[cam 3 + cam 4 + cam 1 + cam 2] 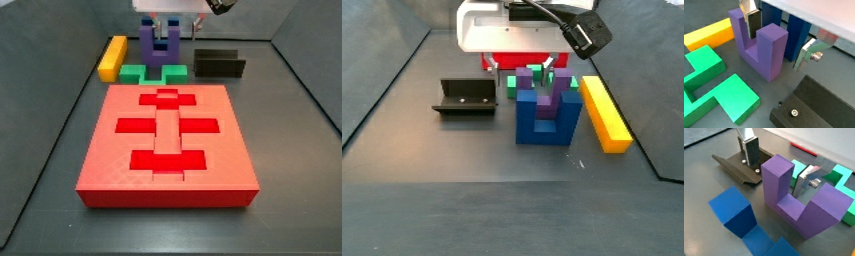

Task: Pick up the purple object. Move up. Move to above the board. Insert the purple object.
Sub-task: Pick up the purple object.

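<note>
The purple object (767,52) stands prongs-up on the grey floor, and also shows in the other wrist view (794,198) and in both side views (151,47) (545,102). My gripper (779,40) (779,170) is open and low over it. One of its prongs stands between the fingers (811,54) without touching either. The gripper hangs at the far end in a side view (163,28). The red board (167,140), with brighter red recesses, lies apart from the purple object and is partly hidden behind the arm in a side view (523,62).
A blue U-shaped block (737,215) (540,125) stands right beside the purple object. A green notched block (714,85) (151,72), a yellow bar (707,36) (605,115) and the dark fixture (741,165) (221,63) stand close around.
</note>
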